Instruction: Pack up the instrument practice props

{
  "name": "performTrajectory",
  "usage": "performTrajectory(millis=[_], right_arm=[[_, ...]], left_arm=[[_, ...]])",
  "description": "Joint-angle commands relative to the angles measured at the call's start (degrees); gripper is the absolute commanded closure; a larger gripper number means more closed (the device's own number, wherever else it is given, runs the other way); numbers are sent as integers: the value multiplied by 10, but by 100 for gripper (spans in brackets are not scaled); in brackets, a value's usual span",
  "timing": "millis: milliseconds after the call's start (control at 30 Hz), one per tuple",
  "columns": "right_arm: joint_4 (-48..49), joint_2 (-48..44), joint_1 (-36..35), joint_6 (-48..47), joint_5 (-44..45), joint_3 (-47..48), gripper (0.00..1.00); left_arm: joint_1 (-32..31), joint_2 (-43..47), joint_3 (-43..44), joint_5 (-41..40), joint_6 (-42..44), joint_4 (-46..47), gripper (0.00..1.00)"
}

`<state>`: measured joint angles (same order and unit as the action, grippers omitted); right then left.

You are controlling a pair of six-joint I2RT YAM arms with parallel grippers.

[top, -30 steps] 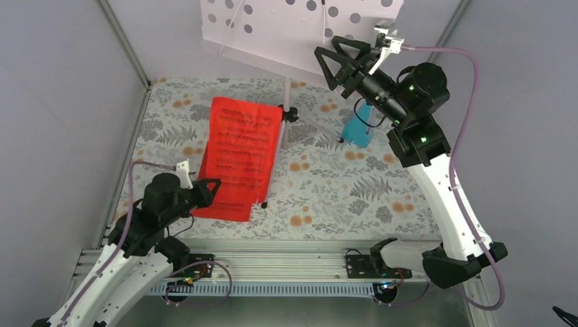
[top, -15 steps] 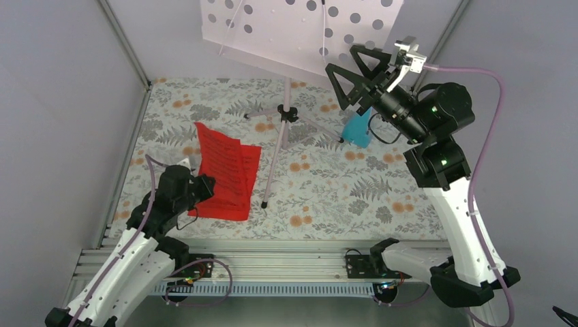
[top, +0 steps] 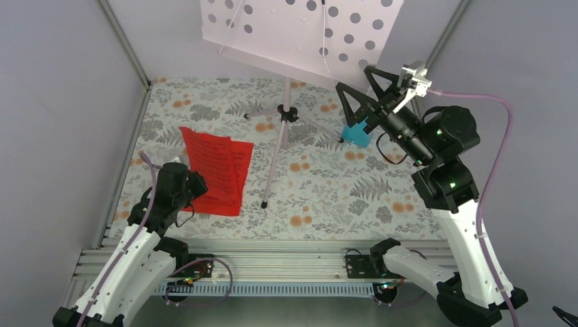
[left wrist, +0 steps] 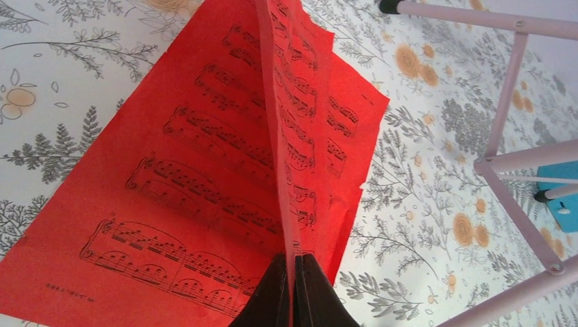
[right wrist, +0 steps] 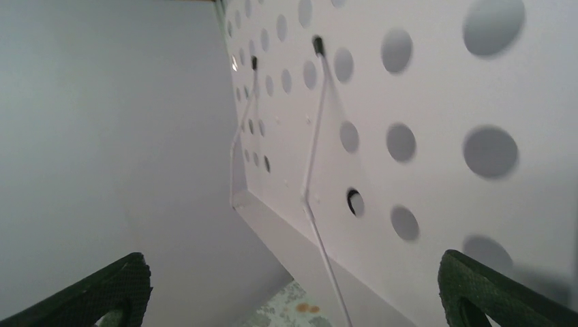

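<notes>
Two red sheets of printed music (top: pixel 215 170) hang low over the floral cloth at the left, and my left gripper (top: pixel 196 185) is shut on their left edge. In the left wrist view the sheets (left wrist: pixel 204 170) fan out from the closed jaws of that gripper (left wrist: pixel 294 272). The pale pink tripod music stand (top: pixel 276 150) stands mid-table, its pale perforated desk (top: pixel 300 30) empty. My right gripper (top: pixel 361 85) hovers open just right of the desk's lower corner, holding nothing. The right wrist view shows the desk (right wrist: pixel 409 136) close ahead of the gripper (right wrist: pixel 293 286). The turquoise metronome (top: pixel 356 134) sits below the right gripper.
Stand legs (left wrist: pixel 504 102) spread across the floral cloth (top: pixel 341 191) right of the sheets. Grey walls with metal corner posts (top: pixel 123 41) enclose the table. An aluminium rail (top: pixel 286 259) runs along the near edge by the arm bases.
The left gripper has drawn the red sheets left and down towards the cloth. The right gripper has opened wide and pulled back to the right, away from the desk.
</notes>
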<state>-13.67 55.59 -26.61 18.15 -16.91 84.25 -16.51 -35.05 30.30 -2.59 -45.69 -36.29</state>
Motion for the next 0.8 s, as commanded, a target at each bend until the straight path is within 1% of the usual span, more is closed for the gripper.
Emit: performTrajectory(millis=[0,100,133,200,233,300,400,467,533,567,667,700,767], right_arm=[[-25,-30,-3,-20,52,-43,0],[-36,-50,-2,-22,67,-63,0],[-37,-56,-3,-22,71,-67,0],[-42,-67,-2,-23,79,-73,0],[-44,-72,-2,-25,83,-75,0],[-50,-81,-3,-27,91,-78,0],[-57,-89,-2,-35,103,-77,0],[-64,-94,-2,-41,112,-74,0],[-68,-101,-2,-45,118,-76,0],[-69,-104,-3,-47,120,-77,0],[-77,-116,-2,-52,127,-83,0],[-79,-121,-2,-53,129,-86,0],[-81,-134,-3,-53,132,-100,0]], left_arm=[[4,-7,3,-31,-6,-15,98],[5,-6,6,-47,-12,-20,97],[5,-4,8,-53,-15,-22,95],[5,1,16,-68,-19,-32,77],[5,6,23,-75,-20,-36,69],[5,19,38,-92,-20,-46,58],[4,36,74,-128,-14,-71,34],[4,44,102,-155,-4,-93,22],[5,53,134,-174,14,-102,5],[5,59,146,-181,25,-102,1],[5,83,173,-183,58,-87,0],[5,88,179,-173,80,-76,0],[4,93,185,-126,121,-42,0]])
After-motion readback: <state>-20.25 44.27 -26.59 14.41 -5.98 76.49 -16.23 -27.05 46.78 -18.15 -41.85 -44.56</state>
